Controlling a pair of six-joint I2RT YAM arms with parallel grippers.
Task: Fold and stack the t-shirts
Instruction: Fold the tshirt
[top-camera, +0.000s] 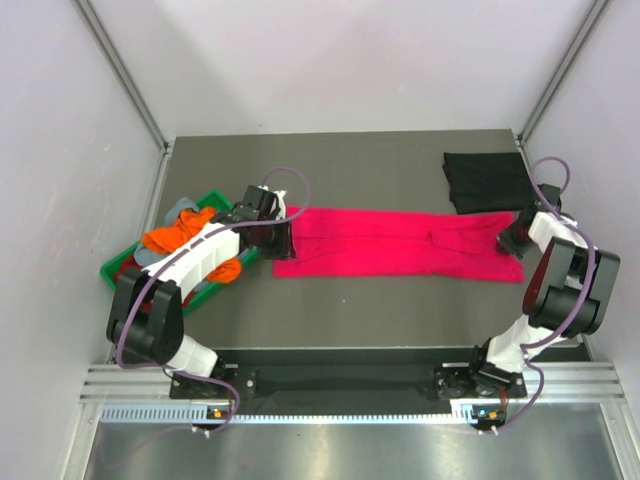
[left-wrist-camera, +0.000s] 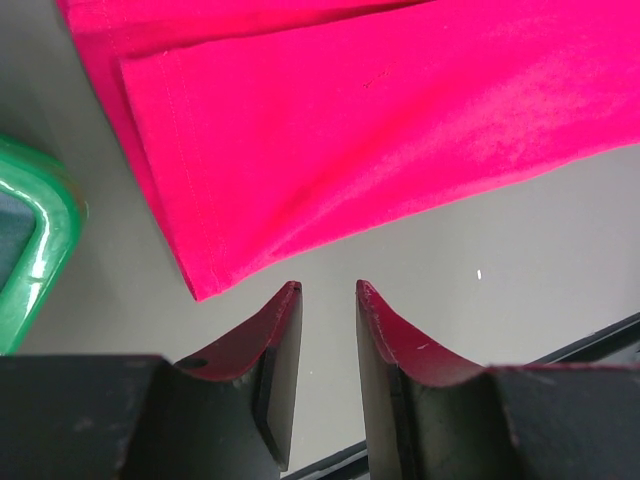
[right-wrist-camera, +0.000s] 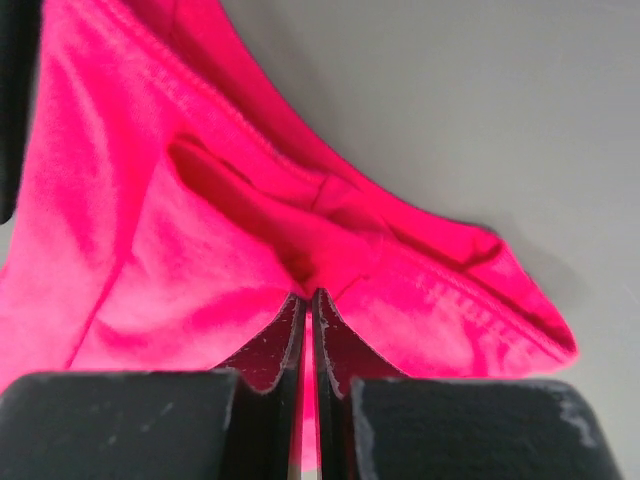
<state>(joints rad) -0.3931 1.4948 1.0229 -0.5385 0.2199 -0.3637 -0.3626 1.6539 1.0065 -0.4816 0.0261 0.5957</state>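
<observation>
The bright pink-red t-shirt lies as a long folded strip across the middle of the table. My left gripper hovers at its left end. In the left wrist view its jaws stand open over bare table, just short of the shirt's hemmed corner, with nothing between them. My right gripper is at the strip's right end, shut on a pinched ridge of the pink-red t-shirt; cloth shows between the fingertips. A black t-shirt lies folded at the back right.
A green plastic tray stands at the left edge, its rim close beside my left gripper. It holds a crumpled orange t-shirt and a grey-blue one. White walls enclose the table on three sides.
</observation>
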